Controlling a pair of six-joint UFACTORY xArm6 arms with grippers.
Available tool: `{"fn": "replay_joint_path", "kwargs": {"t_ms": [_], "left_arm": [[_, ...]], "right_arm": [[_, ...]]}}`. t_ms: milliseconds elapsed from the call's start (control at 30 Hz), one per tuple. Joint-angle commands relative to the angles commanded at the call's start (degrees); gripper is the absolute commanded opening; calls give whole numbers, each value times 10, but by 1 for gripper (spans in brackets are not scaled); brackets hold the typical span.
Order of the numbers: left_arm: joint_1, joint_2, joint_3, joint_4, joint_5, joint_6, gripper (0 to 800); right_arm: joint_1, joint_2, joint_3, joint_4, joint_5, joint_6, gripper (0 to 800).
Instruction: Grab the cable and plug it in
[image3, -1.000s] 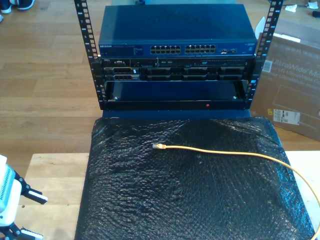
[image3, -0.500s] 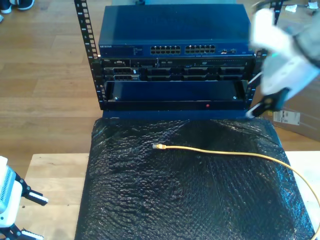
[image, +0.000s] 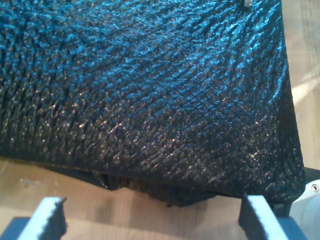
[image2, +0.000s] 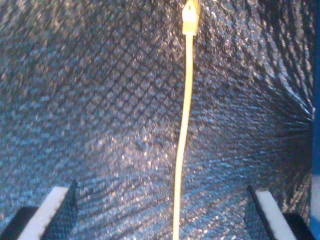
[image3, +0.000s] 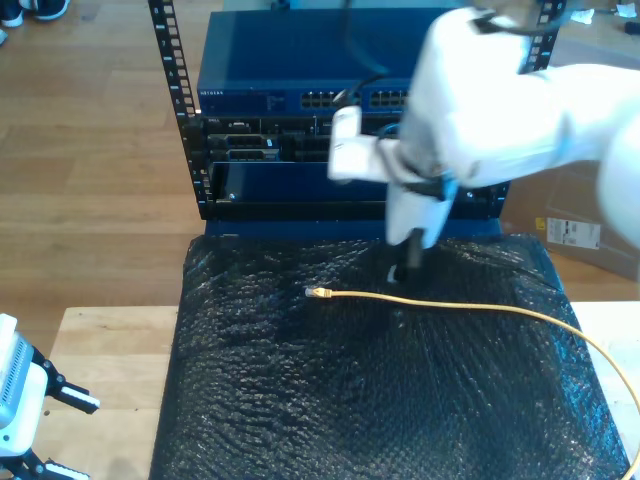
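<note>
since a second ago, when it was out of the exterior view, my second gripper (image3: 403, 272) has swung in from that view's right and now hangs low over the black mat (image3: 300, 400), just beyond the cable (image3: 450, 304). its jaws stand wide, with the cable running between them in the second wrist view, untouched. the cable lies where it lay, its plug (image3: 318, 292) near the mat's middle and pointing to the exterior view's left, the rest trailing off to that view's right. my first gripper (image: 150, 220) waits at the near left of the exterior view, jaws wide and empty over the mat's edge. nothing is grabbed yet; the grasp, the lift and the plugging into the switch (image3: 270, 98) on the far rack (image3: 170, 70) are all left.
</note>
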Motion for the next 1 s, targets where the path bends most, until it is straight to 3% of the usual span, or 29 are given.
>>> {"fn": "replay_joint_path", "kwargs": {"t_ms": [133,367,633,1000], "left_arm": [[0,1,0,0,1,0,800],[0,1,0,0,2,0,800],[0,1,0,0,3,0,800],[0,0,0,0,4,1,800]], "right_arm": [[39,53,-18,-47,-23,40,777],[73,110,-44,-64,-34,83,748],[73,154,-59,-65,-56,83,594],[72,198,-91,-81,-74,81,505]]}}
